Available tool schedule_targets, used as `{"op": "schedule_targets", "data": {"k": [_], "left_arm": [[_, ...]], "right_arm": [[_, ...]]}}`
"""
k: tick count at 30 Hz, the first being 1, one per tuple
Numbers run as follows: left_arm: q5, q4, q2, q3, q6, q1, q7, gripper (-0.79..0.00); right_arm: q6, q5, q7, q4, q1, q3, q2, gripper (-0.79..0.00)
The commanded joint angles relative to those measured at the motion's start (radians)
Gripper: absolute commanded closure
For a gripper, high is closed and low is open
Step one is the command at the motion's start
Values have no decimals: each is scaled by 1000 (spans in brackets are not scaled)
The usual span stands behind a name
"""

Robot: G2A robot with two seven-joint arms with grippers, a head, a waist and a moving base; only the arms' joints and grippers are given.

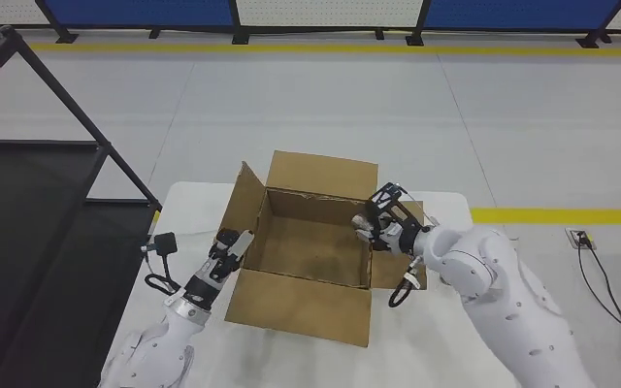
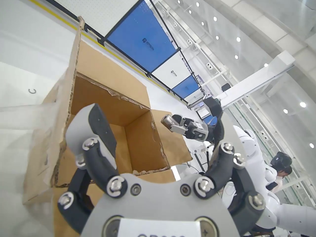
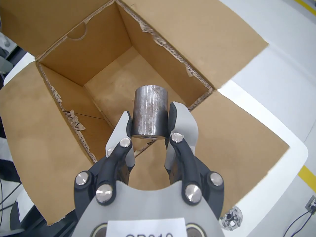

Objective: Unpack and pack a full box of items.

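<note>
r gripper (image 3: 150, 109) pinched a steel cylinder (image 3: 151, 99) above the open cardboard box (image 3: 98, 38), prob to lower it in w/o clipping the walls; l gripper (image 1: 231, 244) sat spread wide beside the box's left flap, maybe to steady it.

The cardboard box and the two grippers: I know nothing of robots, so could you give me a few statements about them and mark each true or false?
1. The right gripper is shut on a metal cylinder. True.
2. The cardboard box is closed at the top. False: it stands open, with its flaps folded outward.
3. The left gripper holds a second cylinder. False: it is open and holds nothing, and it sits beside the box on the side opposite the right gripper.
4. The part of the box's floor that shows is bare. True, though the cylinder hides a little of it in the right wrist view.
</note>
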Motion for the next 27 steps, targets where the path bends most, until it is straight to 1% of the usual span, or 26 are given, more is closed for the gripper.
{"op": "schedule_targets", "data": {"k": [1,4,6,9,12,16,21,23,27], "left_arm": [[-19,-2,-1,-15,10,16,28,-785],[-28,3,-3,-31,26,33,57,-785],[-37,9,-4,-38,27,40,70,-785],[-52,20,-5,-51,29,47,83,-785],[-64,35,-6,-63,31,47,83,-785],[-77,54,-7,-74,33,42,75,-785],[-84,61,-8,-80,32,42,63,-785],[-88,61,-9,-81,32,41,59,-785],[-93,60,-11,-82,32,38,51,-785]], "right_arm": [[-7,15,26,76,88,-81,-23,0],[-8,45,51,198,205,-199,-68,0],[29,37,60,284,279,-278,-103,0],[57,47,60,406,362,-390,-163,0],[71,70,55,526,424,-479,-226,0],[75,96,50,694,480,-560,-304,0],[64,117,72,863,514,-627,-390,0],[76,99,97,914,527,-653,-422,0],[52,84,148,985,552,-685,-473,0]]}}
